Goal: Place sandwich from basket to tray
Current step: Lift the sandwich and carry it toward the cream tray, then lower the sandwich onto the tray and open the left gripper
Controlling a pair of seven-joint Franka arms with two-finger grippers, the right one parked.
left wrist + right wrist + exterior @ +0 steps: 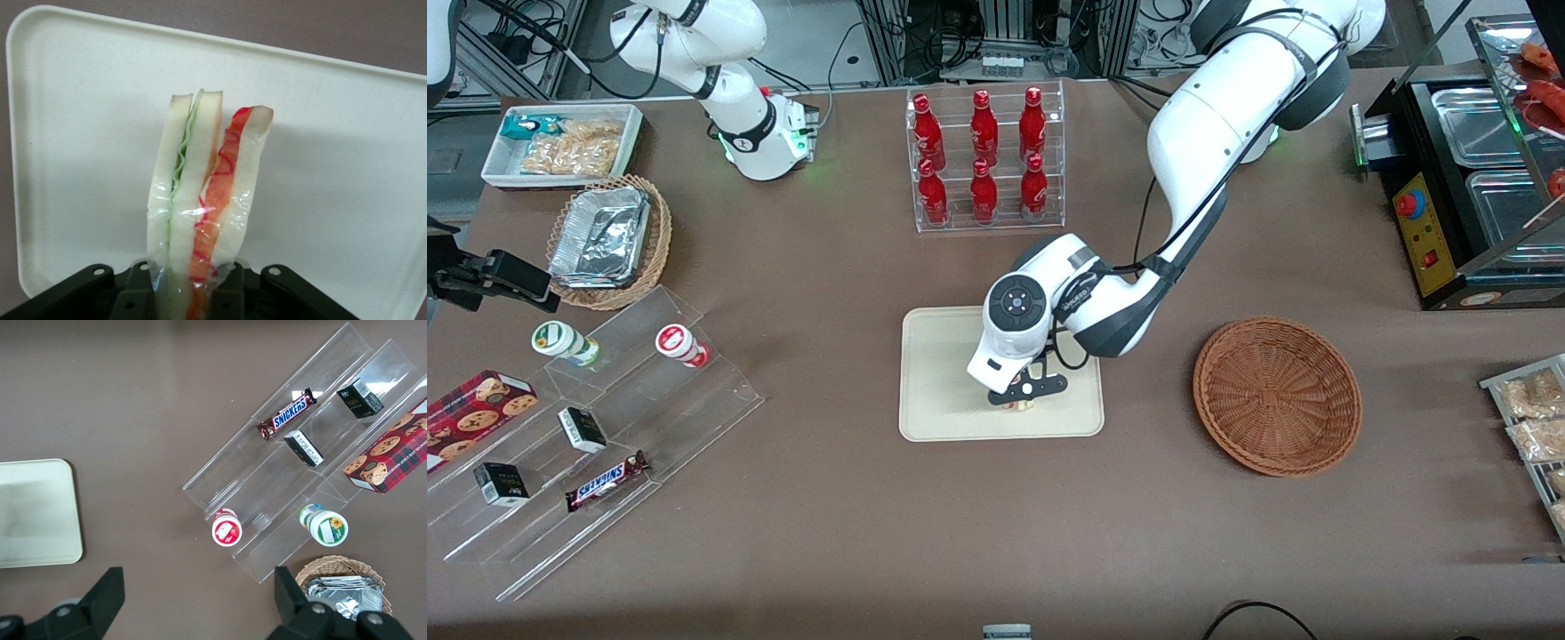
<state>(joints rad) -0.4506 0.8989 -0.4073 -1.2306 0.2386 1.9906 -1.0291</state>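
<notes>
My left gripper is low over the cream-beige tray, at the part nearer the front camera. It is shut on the sandwich, a wrapped wedge of white bread with green and red filling layers. The sandwich hangs from the gripper just above the tray surface; I cannot tell whether it touches. In the front view only a sliver of the sandwich shows under the hand. The reddish-brown wicker basket sits empty beside the tray, toward the working arm's end. The tray's corner also shows in the right wrist view.
A clear rack of red bottles stands farther from the front camera than the tray. Toward the parked arm's end are an acrylic step shelf with snacks, a lighter wicker basket with foil trays and a white bin. A black warmer and bagged snacks lie toward the working arm's end.
</notes>
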